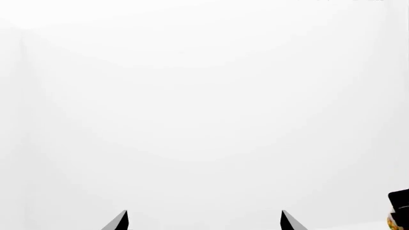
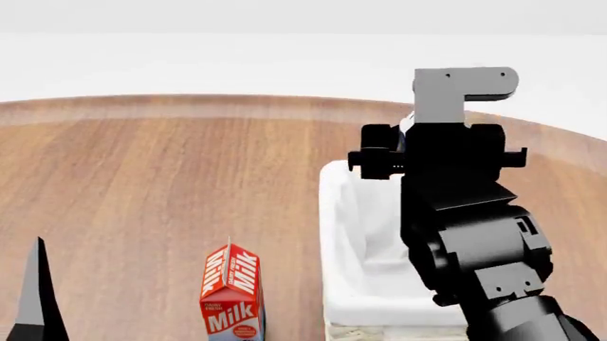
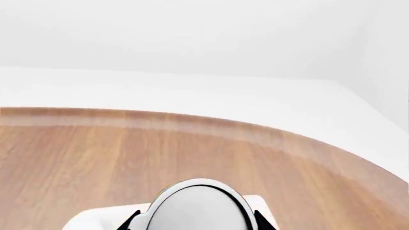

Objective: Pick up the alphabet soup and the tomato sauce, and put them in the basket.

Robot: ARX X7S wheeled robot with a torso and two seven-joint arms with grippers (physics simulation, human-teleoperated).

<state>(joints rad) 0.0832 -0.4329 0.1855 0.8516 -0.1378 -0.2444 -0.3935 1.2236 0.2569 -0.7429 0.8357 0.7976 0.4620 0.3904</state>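
Note:
In the right wrist view my right gripper (image 3: 198,219) is shut on a can with a silver-white top (image 3: 199,206). In the head view a sliver of blue and white by that gripper (image 2: 431,142) marks it as the alphabet soup (image 2: 406,128). It hangs over the far end of the cream-white basket (image 2: 334,234), whose white rim (image 3: 89,221) shows just under the can. My left gripper (image 1: 204,218) is open and holds nothing, facing a white wall. One of its fingers (image 2: 38,284) shows low at the left of the head view. The tomato sauce is out of view.
A red-and-white milk carton (image 2: 230,293) stands on the round wooden table (image 2: 170,177), left of the basket. The table's curved far edge (image 3: 268,136) lies beyond the basket. A small black and yellow object (image 1: 399,215) shows at the edge of the left wrist view.

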